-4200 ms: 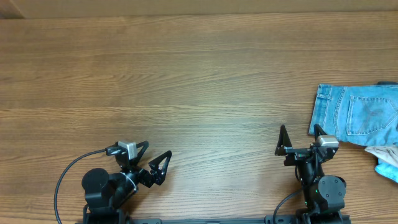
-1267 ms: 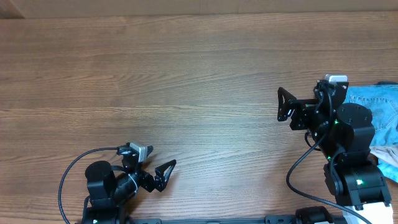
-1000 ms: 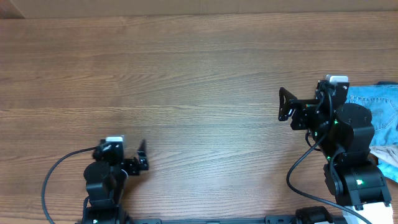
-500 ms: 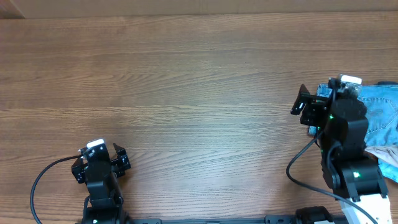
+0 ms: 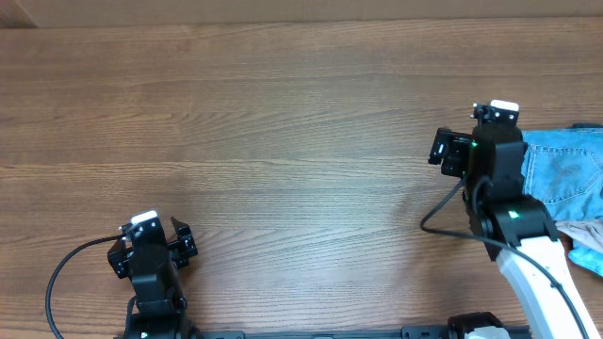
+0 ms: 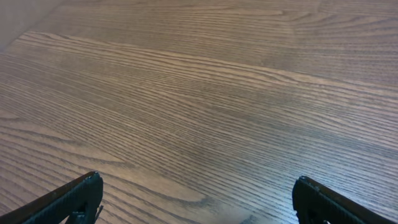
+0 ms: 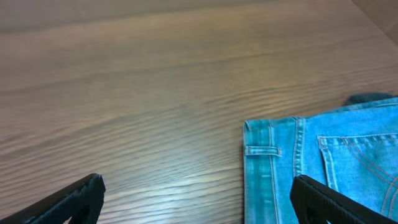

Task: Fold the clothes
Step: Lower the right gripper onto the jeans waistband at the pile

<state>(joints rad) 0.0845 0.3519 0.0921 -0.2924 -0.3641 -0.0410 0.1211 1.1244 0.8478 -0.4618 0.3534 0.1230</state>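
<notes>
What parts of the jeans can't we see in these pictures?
- Overhead: the jeans run off the right edge, and the right arm covers their left end.
- Right wrist: only the waistband and one pocket show; the rest is cut off.
- Left wrist: only table, no jeans.

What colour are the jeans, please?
The jeans are light blue, best seen from the right wrist.

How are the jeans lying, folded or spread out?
Cannot tell fully: the jeans run off the right edge; the visible waistband end lies flat, pocket up.
</notes>
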